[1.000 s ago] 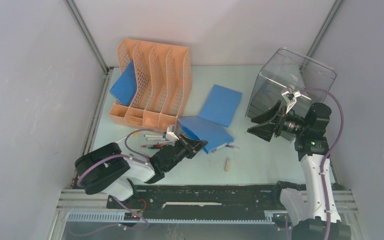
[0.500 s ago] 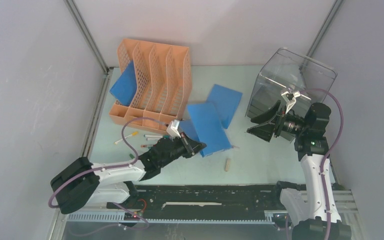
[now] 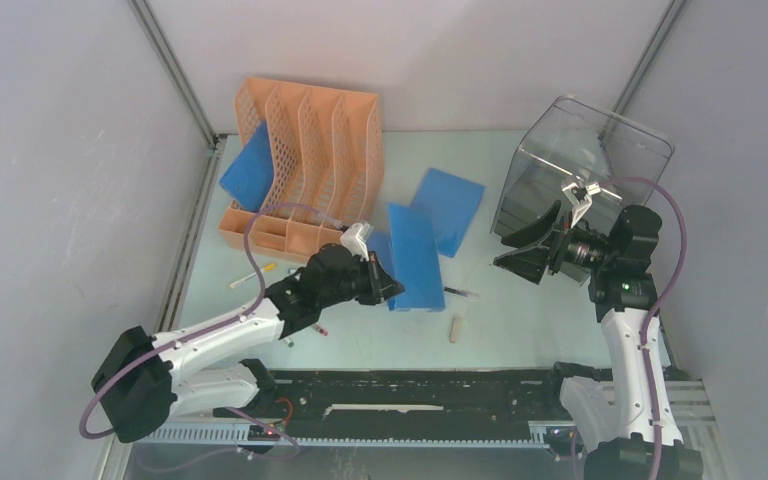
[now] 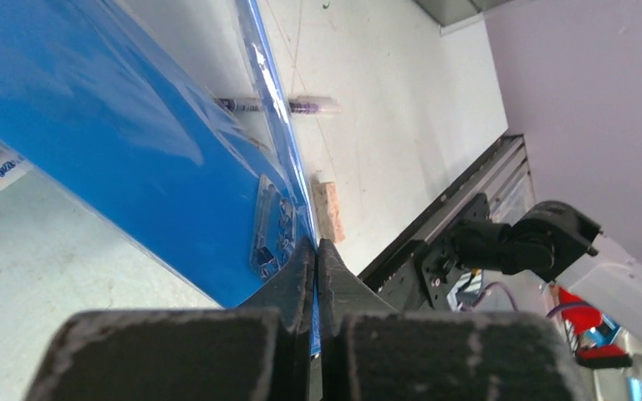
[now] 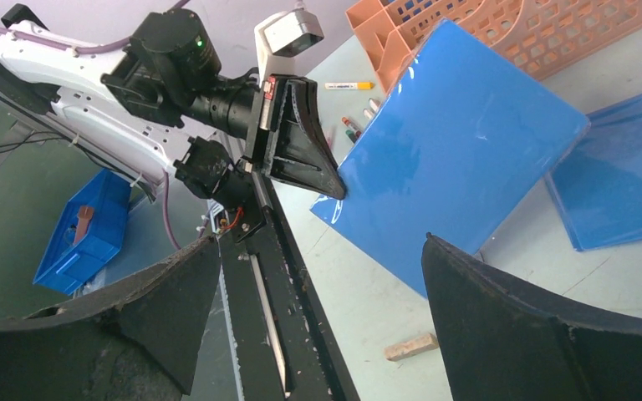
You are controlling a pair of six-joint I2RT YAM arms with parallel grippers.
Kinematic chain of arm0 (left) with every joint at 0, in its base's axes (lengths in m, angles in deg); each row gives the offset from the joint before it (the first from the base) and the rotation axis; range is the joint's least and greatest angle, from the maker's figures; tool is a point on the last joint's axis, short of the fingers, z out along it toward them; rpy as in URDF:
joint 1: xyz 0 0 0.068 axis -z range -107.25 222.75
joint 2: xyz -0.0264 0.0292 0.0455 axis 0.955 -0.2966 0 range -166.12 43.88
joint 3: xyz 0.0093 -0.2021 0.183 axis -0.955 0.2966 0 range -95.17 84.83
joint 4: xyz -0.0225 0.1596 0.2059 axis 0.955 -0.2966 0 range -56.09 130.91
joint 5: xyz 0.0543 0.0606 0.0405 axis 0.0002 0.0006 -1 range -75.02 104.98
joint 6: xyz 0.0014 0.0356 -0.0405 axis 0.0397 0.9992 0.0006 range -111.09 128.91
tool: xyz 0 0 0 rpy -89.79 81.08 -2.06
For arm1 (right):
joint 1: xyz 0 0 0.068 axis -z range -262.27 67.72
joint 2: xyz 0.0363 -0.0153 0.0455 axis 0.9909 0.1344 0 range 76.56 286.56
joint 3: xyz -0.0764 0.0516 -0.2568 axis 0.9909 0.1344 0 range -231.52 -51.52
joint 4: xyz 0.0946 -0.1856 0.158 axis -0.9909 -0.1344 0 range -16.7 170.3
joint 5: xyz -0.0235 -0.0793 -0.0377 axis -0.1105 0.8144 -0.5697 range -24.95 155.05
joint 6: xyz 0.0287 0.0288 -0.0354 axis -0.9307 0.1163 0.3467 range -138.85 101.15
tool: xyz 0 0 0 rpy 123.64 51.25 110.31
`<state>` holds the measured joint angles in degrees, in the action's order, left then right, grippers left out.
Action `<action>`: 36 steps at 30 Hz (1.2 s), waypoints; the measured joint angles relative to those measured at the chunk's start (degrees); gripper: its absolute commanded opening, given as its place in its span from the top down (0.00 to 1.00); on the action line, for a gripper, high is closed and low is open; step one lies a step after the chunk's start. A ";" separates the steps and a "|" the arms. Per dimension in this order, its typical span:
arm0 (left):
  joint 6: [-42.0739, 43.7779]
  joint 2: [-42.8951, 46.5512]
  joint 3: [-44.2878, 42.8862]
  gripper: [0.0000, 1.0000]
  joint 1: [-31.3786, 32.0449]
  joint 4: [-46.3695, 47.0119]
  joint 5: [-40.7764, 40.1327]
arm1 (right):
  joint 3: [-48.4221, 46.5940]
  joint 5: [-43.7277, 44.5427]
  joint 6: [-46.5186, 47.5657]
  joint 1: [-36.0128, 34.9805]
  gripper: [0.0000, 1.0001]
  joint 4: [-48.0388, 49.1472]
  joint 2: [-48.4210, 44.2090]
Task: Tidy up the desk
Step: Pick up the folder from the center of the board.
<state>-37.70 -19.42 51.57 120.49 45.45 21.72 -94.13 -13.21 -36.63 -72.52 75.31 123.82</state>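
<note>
- at the rear left of the desk (image 3: 520, 320), an orange file rack (image 3: 305, 165) is standing close to the left wall panel; a blue folder (image 3: 250, 170) is leaning in its leftmost slot, jutting out past the rack's side.
- at the rear right corner, a clear plastic box (image 3: 585, 165) is sitting near the right wall; its inside is showing through the clear walls.
- the desk, pale mint green, is spreading from the black rail (image 3: 410, 390) at the near edge back to the grey panels.
- the left gripper (image 3: 395, 292) is reaching over the desk's middle, its fingers pressing together on the near corner of a second blue folder (image 3: 415, 255), which is tilting up on edge.
- a third blue folder (image 3: 450, 205) is lying flat just behind the held one, between the rack and the clear box.
- the right gripper (image 3: 501, 250) is hovering in front of the clear box, its fingers standing wide apart and gripping nothing.
- a dark pen (image 3: 460, 292) is lying just right of the held folder, and a small tan block (image 3: 454, 328) is lying nearer the rail.
- a yellow-capped marker (image 3: 253, 275) is lying in front of the rack, beside the left arm.
- bare tabletop is showing between the held folder and the right gripper, and along the rail to the right of the tan block.
</note>
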 measured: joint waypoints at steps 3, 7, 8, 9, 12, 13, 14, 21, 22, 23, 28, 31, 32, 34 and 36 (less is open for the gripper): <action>3.21 0.00 -3.63 1.00 -0.33 -6.10 1.38 | 0.00 -0.02 0.00 -0.07 0.03 0.00 0.00; 7.56 0.00 -8.79 1.00 -0.68 -13.31 2.54 | 0.00 -0.02 0.02 -0.13 0.03 0.00 0.00; 8.70 0.00 -10.03 1.00 -0.79 -14.82 2.67 | 0.00 -0.02 0.02 -0.13 0.03 0.00 0.00; 9.97 0.00 -11.45 1.00 -0.94 -16.52 2.89 | 0.00 -0.02 0.07 -0.13 0.03 0.00 0.00; 13.42 0.00 -14.58 1.00 -1.25 -20.48 3.13 | 0.00 0.00 0.15 -0.15 0.03 0.00 0.00; 14.80 -0.07 -15.96 1.00 -1.29 -22.56 3.21 | 0.00 -0.02 0.15 -0.15 0.03 0.00 0.00; 15.85 -0.11 -16.98 1.00 -1.31 -23.87 3.41 | 0.00 -0.02 0.15 -0.15 0.03 0.00 0.00; 23.15 -1.57 -23.02 1.00 -1.33 -32.57 3.91 | 0.00 0.00 0.17 -0.22 0.03 0.00 0.00; 24.02 -1.70 -23.39 1.00 -1.33 -33.75 3.80 | 0.00 0.00 0.17 -0.31 0.03 0.00 0.00; 24.72 -1.84 -23.69 1.00 -1.33 -34.75 3.67 | 0.00 -0.02 0.20 -0.44 0.03 0.00 0.00; 27.98 -2.54 -24.96 1.00 -1.18 -39.15 2.27 | 0.00 0.00 0.59 -0.81 0.03 -0.02 0.00; 29.55 -3.13 -25.29 1.00 -0.61 -40.48 0.85 | 0.00 0.00 0.74 -0.81 0.03 -0.11 0.00; 30.10 -3.23 -25.29 1.00 -0.33 -40.94 0.35 | 0.00 0.00 0.76 -0.81 0.03 -0.15 0.00; 30.82 -3.28 -25.27 1.00 0.50 -41.64 -1.03 | 0.00 0.00 0.81 -0.81 0.03 -0.17 0.04; 31.71 -3.21 -25.16 1.00 1.49 -41.77 -2.45 | 0.00 0.00 0.83 -0.81 0.03 -0.28 0.11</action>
<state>-5.99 -22.64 26.42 121.98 3.68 19.28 -94.13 -13.21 -35.80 -73.32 75.02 123.93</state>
